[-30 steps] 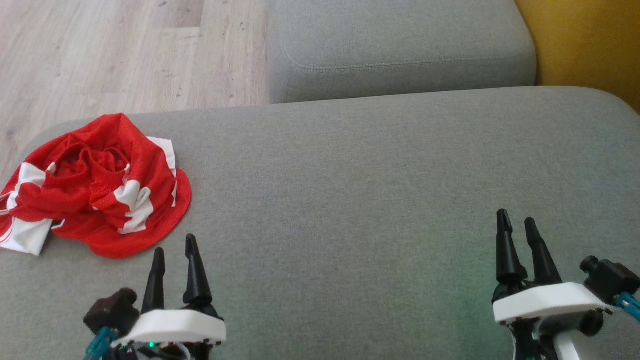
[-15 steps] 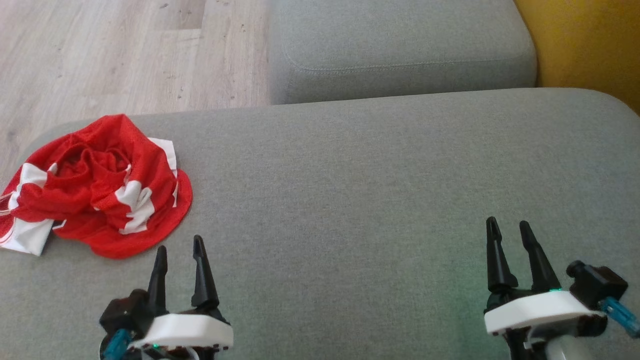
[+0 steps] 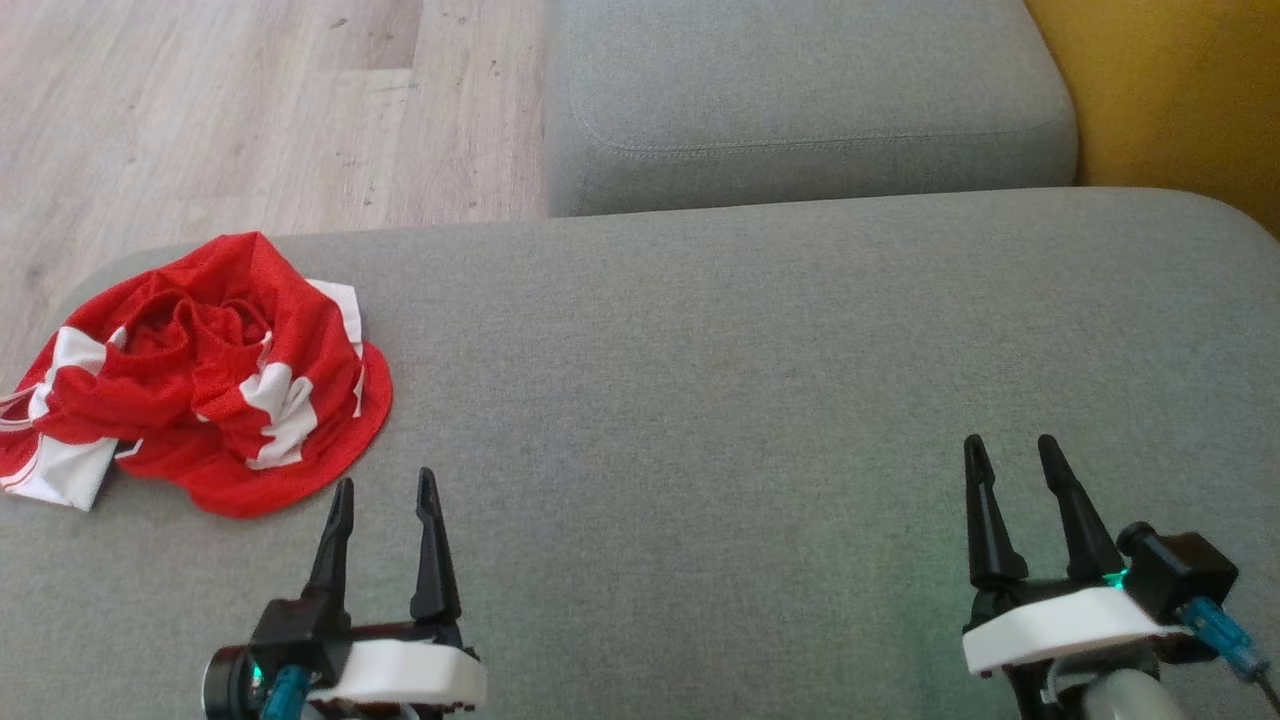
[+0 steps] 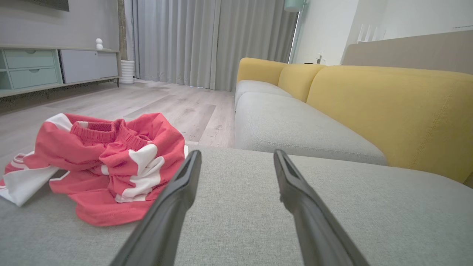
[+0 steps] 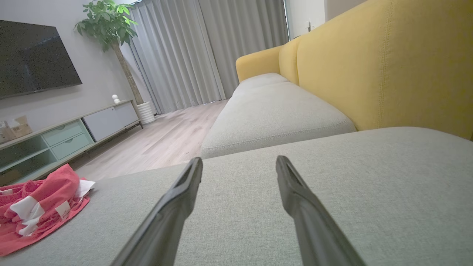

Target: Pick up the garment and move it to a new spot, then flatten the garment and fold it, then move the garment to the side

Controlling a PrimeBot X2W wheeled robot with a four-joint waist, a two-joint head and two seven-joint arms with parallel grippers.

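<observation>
The garment (image 3: 195,375) is a red and white piece with an elastic waistband, lying crumpled at the far left of the grey cushion (image 3: 750,350). In the left wrist view the garment (image 4: 107,162) sits just left of and beyond my fingertips. My left gripper (image 3: 386,482) hovers low over the cushion, open and empty, a short way to the right of the garment's near edge. My right gripper (image 3: 1010,450) is open and empty over the right part of the cushion, far from the garment (image 5: 35,207).
A second grey sofa seat (image 3: 800,95) lies beyond the cushion, with a yellow backrest (image 3: 1170,90) at the right. Wooden floor (image 3: 250,110) lies past the cushion's far left edge. A TV cabinet (image 4: 44,70) and curtains (image 4: 207,40) stand far off.
My left gripper has drifted right and back toward me; the right gripper has pulled back slightly. The head camera has shifted a little. The garment lies unmoved.
</observation>
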